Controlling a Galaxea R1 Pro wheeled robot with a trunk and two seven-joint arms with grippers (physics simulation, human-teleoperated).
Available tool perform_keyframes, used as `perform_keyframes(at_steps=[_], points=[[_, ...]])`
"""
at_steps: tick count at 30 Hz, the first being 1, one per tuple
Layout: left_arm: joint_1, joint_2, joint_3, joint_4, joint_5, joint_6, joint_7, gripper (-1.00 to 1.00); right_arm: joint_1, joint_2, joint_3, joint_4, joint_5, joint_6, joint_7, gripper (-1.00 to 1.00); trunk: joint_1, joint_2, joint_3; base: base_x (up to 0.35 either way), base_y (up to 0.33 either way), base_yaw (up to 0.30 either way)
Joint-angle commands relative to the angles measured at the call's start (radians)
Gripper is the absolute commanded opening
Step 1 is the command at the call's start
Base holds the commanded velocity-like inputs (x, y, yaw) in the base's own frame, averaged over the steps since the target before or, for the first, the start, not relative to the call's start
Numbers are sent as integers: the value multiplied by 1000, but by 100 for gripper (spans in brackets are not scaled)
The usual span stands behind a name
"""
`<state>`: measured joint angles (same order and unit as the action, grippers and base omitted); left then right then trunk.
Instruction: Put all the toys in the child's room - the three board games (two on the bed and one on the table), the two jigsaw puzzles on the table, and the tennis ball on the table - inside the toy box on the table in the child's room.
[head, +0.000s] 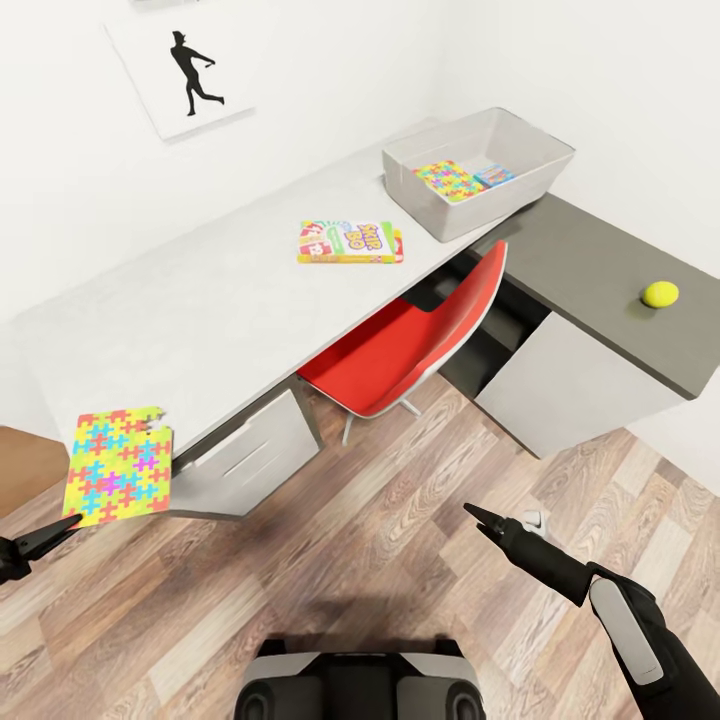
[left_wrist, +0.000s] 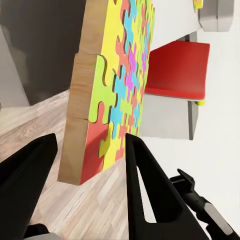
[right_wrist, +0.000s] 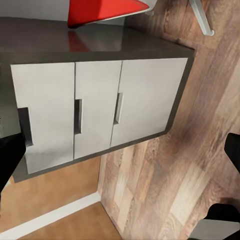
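Note:
My left gripper (head: 45, 540) is shut on a multicolour jigsaw puzzle (head: 118, 465), held off the table's near left corner over the floor. Its wooden edge (left_wrist: 82, 100) stands between the fingers (left_wrist: 145, 180). The light grey toy box (head: 530, 150) stands at the far end of the white table (head: 200, 300), with a second jigsaw puzzle (head: 447, 180) and a colourful box (head: 495, 176) inside. A Skip-Bo board game (head: 350, 242) lies mid-table. The tennis ball (head: 660, 294) rests on the lower dark section. My right gripper (head: 480, 515) hangs open over the floor. The bed is out of view.
A red chair (head: 410, 345) is tucked under the table between two white drawer units (head: 250, 460) (right_wrist: 95, 110). A silhouette picture (head: 185, 75) hangs on the white wall. Wood-plank floor (head: 400, 560) lies between me and the desk.

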<state>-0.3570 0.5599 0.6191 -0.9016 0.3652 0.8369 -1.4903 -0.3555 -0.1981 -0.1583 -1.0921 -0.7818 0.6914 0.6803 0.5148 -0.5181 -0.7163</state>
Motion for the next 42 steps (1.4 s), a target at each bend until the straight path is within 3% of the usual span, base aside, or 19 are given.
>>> perform_keyframes(at_steps=[1, 11, 17, 28, 33, 42], points=[[0, 0, 0, -1, 0, 11, -4, -100, 0, 0, -1, 0, -4, 7, 1, 100, -4, 6, 2, 0, 0, 0], [0, 1, -3, -13, -1, 17, -4, -100, 0, -1, -1, 0, -4, 7, 1, 100, -42, 76, 34, 0, 0, 0], [0, 2, -7, -89, -3, 63, -4, -100, 0, 0, -1, 0, -4, -5, 1, 100, -65, 118, 52, 0, 0, 0], [0, 3, -13, -139, -3, 97, -6, -100, 0, -5, 0, 0, -6, -18, 8, 100, -65, 118, 53, 0, 0, 0], [1, 2, -58, -200, -3, 120, -21, -100, 15, -6, -1, -8, -4, -25, 67, 100, -65, 118, 57, 0, 0, 0], [1, 3, -141, -236, -10, 129, -66, -100, 35, -11, -3, -12, -4, -80, 155, 100, -65, 118, 71, 0, 0, 0]])
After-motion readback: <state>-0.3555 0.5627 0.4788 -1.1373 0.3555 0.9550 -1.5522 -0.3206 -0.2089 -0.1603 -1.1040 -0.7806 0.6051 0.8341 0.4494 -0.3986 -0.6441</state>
